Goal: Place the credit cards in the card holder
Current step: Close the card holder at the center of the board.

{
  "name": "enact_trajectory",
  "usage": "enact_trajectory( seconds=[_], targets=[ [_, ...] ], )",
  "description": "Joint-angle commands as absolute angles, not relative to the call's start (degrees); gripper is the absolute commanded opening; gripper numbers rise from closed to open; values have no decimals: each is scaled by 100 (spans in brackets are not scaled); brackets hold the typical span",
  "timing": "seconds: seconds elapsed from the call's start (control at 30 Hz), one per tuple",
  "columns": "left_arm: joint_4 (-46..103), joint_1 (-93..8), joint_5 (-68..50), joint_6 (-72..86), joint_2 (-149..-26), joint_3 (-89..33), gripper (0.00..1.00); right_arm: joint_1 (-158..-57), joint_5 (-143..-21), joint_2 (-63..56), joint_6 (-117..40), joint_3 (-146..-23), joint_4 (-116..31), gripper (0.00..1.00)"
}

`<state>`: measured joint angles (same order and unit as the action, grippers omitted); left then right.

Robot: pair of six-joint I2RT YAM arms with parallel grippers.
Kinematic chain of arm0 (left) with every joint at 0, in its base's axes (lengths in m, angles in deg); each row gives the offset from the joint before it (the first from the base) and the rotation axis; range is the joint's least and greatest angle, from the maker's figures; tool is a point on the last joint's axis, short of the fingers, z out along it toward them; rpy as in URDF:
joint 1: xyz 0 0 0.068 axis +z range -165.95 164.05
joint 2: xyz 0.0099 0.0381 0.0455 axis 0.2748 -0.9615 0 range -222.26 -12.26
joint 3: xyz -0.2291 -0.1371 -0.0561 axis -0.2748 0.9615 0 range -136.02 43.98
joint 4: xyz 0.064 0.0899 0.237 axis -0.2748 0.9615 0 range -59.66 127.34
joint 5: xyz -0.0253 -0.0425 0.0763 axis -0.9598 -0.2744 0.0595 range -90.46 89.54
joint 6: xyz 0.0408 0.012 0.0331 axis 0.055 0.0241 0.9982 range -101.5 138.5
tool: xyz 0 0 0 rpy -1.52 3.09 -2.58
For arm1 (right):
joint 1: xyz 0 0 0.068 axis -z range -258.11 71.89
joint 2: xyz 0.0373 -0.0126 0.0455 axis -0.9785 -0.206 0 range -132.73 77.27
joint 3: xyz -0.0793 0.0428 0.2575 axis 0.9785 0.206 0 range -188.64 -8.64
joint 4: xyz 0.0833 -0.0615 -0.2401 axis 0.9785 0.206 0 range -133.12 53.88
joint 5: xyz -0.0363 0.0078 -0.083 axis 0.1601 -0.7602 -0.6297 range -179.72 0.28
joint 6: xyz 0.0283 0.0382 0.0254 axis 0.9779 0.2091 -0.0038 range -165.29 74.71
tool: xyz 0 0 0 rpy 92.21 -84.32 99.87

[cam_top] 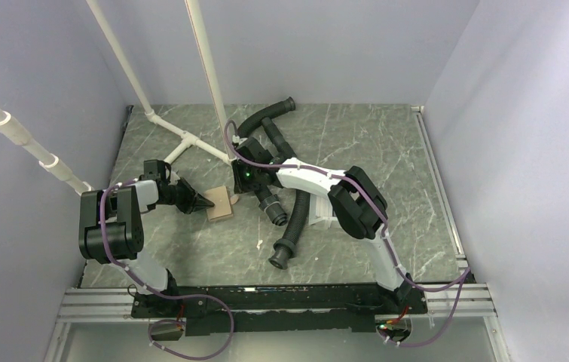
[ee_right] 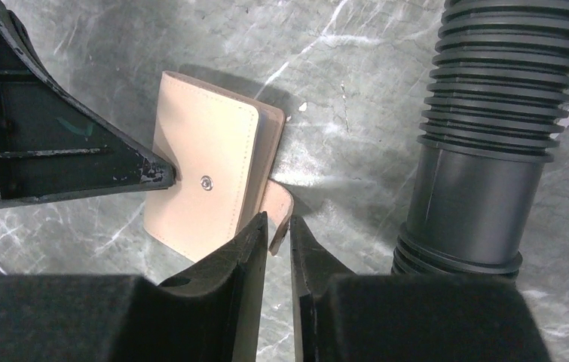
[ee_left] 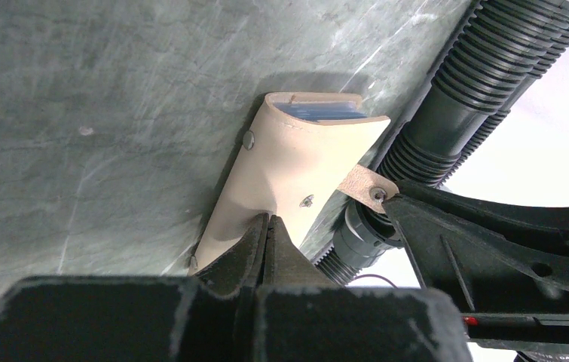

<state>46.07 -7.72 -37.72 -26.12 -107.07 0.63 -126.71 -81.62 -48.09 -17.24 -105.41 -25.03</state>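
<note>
The tan card holder (cam_top: 218, 205) (ee_left: 289, 166) (ee_right: 202, 173) lies folded shut on the grey marble table. Blue edges of credit cards (ee_left: 326, 111) show inside its far open end; other cards are hidden. My left gripper (cam_top: 209, 204) (ee_left: 268, 220) is shut with nothing between its fingers, and its tip rests on the holder's cover. My right gripper (cam_top: 234, 197) (ee_right: 277, 222) is closing on the holder's snap tab (ee_right: 281, 207) (ee_left: 368, 182), which stands out from the holder's right edge.
Black corrugated hoses (cam_top: 289, 226) (ee_right: 484, 136) lie right of the holder, one close beside it. White pipes (cam_top: 183, 139) run across the back left. A white tray (cam_top: 319, 215) sits partly under the right arm.
</note>
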Motion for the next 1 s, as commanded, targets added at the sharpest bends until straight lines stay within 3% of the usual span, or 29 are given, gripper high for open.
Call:
enact_trajectory(
  seconds=[0.0,0.17,0.4,0.97],
  targets=[
    [4712,-787,-3585,-2421,-10762,21,0,-12680,-8028,-4669,-1826,-10483,-2538,19],
    [4702,-787,-3568,-2423,-10765,38,0,-12680,-8004,-4608,-1809,-10366,-2598,15],
    [4735,-787,-3526,-2408,-10718,30,0,-12680,-7950,-4491,-1773,-10252,-2709,0],
    [4625,-787,-3614,-2448,-10787,110,0,-12687,-6523,-4844,-781,-10299,-3992,0]
  ],
)
